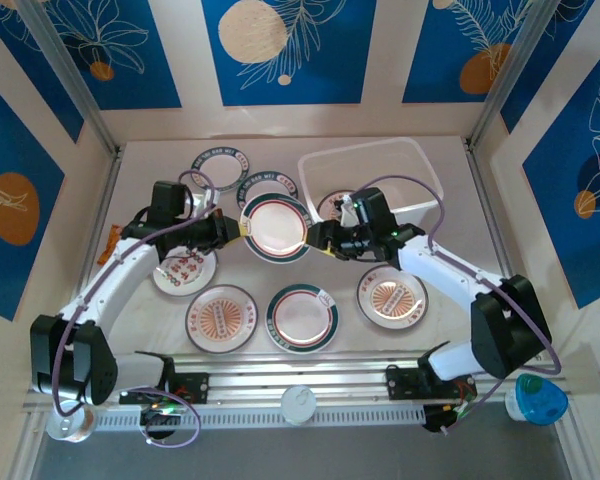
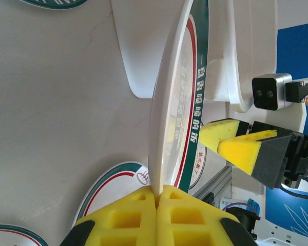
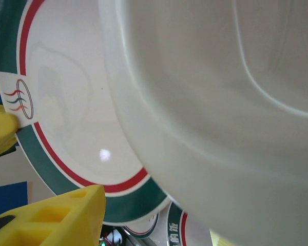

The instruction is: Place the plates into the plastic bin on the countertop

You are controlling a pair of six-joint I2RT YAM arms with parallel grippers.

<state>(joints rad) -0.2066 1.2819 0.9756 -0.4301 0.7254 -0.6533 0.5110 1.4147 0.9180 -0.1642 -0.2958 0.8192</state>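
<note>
mid-handover: left gripper (image 2: 158, 192) pinches shut on one rim of a green-rimmed plate (image 1: 276, 227) held between the arms, left of the plastic bin (image 1: 405, 168); right gripper (image 1: 320, 238), jaws half-open at the opposite rim, should close next, then left releases

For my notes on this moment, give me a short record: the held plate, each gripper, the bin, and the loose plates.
held plate: green-rimmed, raised off the countertop between the two arms
left gripper: shut on its rim
right gripper: open, fingers either side of the opposite rim
plastic bin: one plate seen inside
other plates: at least six lying flat on the countertop
</note>
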